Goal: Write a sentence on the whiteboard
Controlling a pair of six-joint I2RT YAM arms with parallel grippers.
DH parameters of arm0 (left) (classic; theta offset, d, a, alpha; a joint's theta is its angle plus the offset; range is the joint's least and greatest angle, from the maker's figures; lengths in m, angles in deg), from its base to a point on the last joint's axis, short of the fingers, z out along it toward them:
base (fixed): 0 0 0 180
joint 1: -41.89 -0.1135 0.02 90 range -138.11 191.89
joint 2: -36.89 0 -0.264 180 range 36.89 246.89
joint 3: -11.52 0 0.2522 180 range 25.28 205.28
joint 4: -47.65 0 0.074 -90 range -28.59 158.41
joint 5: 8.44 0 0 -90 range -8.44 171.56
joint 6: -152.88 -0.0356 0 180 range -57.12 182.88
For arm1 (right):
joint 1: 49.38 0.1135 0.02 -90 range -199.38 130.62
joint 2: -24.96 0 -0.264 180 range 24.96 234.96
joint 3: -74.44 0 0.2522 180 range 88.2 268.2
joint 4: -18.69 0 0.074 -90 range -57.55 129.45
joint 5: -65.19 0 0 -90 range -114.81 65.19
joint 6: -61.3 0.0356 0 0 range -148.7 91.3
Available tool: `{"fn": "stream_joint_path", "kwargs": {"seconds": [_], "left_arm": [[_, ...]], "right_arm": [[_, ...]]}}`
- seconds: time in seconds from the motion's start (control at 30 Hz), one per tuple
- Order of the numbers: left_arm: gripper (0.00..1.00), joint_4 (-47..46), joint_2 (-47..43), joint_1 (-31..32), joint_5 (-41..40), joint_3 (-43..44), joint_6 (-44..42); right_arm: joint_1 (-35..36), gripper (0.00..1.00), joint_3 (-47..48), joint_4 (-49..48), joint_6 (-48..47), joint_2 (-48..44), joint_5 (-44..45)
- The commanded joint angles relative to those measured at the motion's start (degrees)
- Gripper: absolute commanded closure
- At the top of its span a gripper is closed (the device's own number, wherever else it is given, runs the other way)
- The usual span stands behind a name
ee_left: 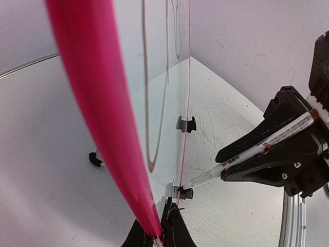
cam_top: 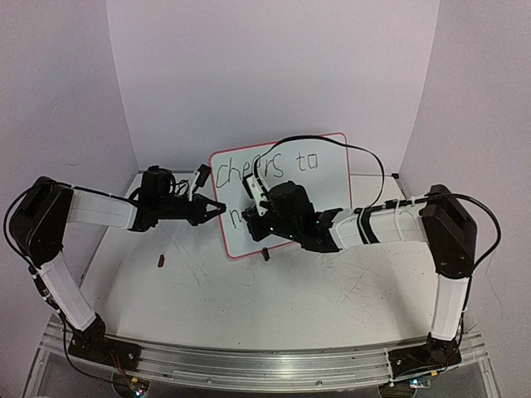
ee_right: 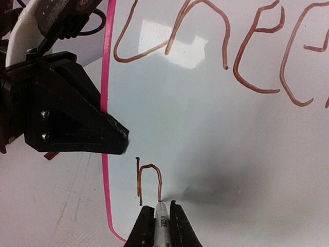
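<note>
whiteboard point(cam_top: 325, 186) stands upright mid-table on black clip feet point(ee_left: 186, 124). my left pincer point(ee_left: 158, 232) is clamped shut on its pink rim at the left edge. a small dark piece point(cam_top: 161, 260) lies on the table point(cam_top: 332, 282) near my left arm. from above, my right arm hides the board's lower half. my right pincer point(ee_right: 157, 218) grips a marker point(ee_right: 161, 222), its tip touching the board at the foot of an "n". that "n" sits below "cheers to", the first line of the sentence point(cam_top: 241, 172).

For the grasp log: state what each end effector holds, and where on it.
Left end effector clamps the left edge of the flat white pink-rimmed whiteboard. Right end effector grips the slim white marker pen by its barrel, near the tip.
</note>
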Motion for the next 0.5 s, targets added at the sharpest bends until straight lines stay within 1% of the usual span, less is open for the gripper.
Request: {"fn": "stream_joint_path", "kwargs": {"seconds": [0.0,0.07,0.17,0.27,0.47], "left_arm": [[1.0,-0.4,-0.7,-0.8,-7.9,1.0,-5.3],[1.0,-0.4,-0.7,-0.8,-7.7,1.0,-5.3],[1.0,-0.4,-0.9,-0.8,-8.0,1.0,-5.3],[1.0,-0.4,-0.7,-0.8,-7.9,1.1,-5.3],[1.0,-0.3,-0.8,-0.8,-8.1,1.1,-5.3]], "right_arm": [[-2.3,1.0,-1.6,-2.8,3.6,-8.1,-3.1],[-3.9,1.0,-2.5,-2.9,4.6,-8.9,-5.2],[-4.8,1.0,-2.6,-3.0,4.4,-8.1,-5.5],[-4.8,1.0,-1.1,-2.9,4.4,-6.4,-7.8],[-4.1,1.0,-0.9,-2.7,3.3,-4.9,-8.2]]}}
